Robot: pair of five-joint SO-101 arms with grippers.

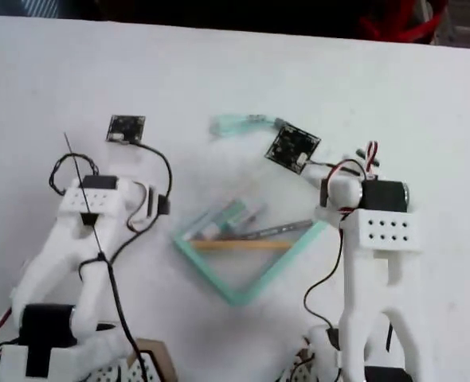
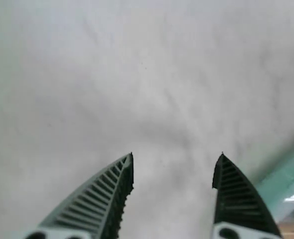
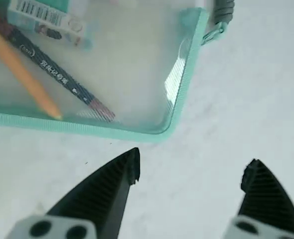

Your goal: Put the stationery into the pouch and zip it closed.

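White tabletop (image 1: 394, 87), matte and faintly mottled, is spread under both arms, and the pouch (image 1: 211, 274) is laid flat on it between them. Just ahead of the right gripper (image 3: 193, 164), whose ribbed, tapering fingers (image 3: 109, 186) are held well apart above bare table, a rounded corner of the pouch is presented: clear, slightly glossy film bound with woven teal tape. Through the film a yellow pencil (image 3: 22, 74), a dark pencil (image 3: 62, 77) and a boxed eraser (image 3: 42, 17) can be seen, so the stationery is judged to be inside already, the long items lying slantwise because the flat pocket allows little else. A grey zip pull (image 3: 222, 9) on a teal tab is found at the corner farther from that gripper, hanging past the pouch's edge; whether the zip is drawn shut cannot be told. The spread of the right fingers is judged to suit a pinch on the tape or the pull. The left gripper (image 2: 176, 164) is likewise held with its fingertips apart and nothing between them, low over bare table, with the pouch's teal border just beside one finger; it is probably placed there so that the limp pouch can be steadied while the zip is run.
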